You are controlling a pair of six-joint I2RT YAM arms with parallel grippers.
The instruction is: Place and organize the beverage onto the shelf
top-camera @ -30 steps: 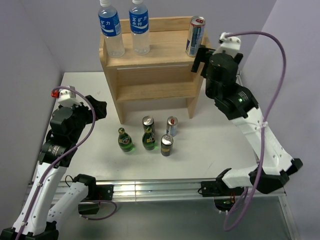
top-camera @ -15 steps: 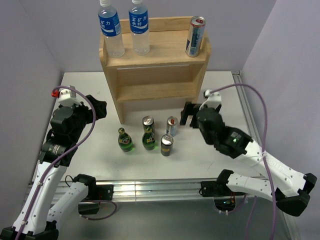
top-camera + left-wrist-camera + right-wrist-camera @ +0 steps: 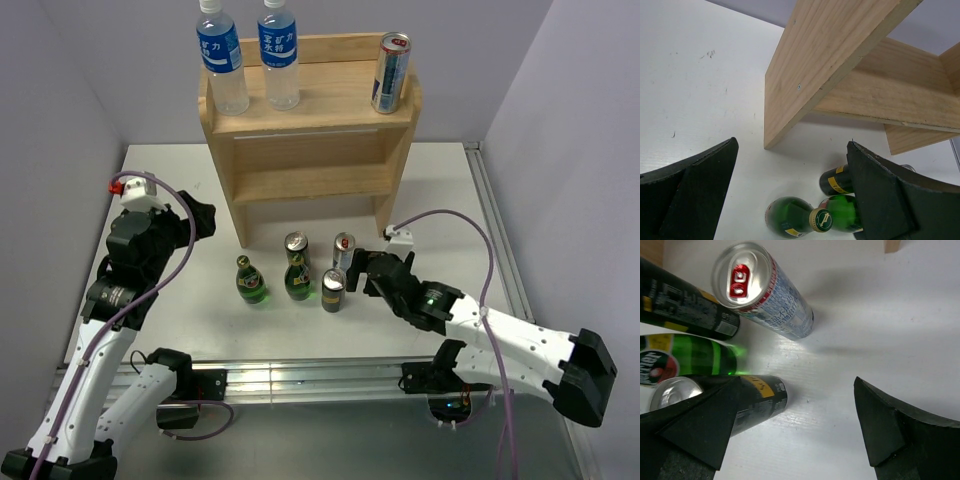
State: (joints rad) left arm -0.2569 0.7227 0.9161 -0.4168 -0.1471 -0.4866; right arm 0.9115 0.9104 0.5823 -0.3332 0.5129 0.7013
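**Inspector:** Left side. Fingers?

**Assistant:** The left gripper (image 3: 197, 216) is spread wide and carries nothing. Ahead of its fingers (image 3: 695, 185) stands a side panel of the shelf (image 3: 825, 65). A green bottle (image 3: 799, 220) stands low between the fingertips, apart from both.

**Inspector:** How does the shelf lie?

**Assistant:** Upright, well beyond both sets of fingers. Its long axis runs left to right and its open front faces the arm bases. The top board carries two water bottles (image 3: 221, 55) at the left end and a tall can (image 3: 390, 72) at the right. All stand with their long axes vertical.

**Inspector:** Right side?

**Assistant:** The right gripper (image 3: 362, 270) is released and empty, low over the table (image 3: 450, 200). A blue-silver can (image 3: 762, 292) stands ahead of the fingers. A dark can (image 3: 752, 400) stands close by the left-hand finger in the right wrist view; I cannot tell whether they touch.

**Inspector:** Changes?

**Assistant:** A second ago the right gripper was up beside the tall can. It has since come down to the cans on the table. The tall can has not moved, and the left arm has barely shifted.
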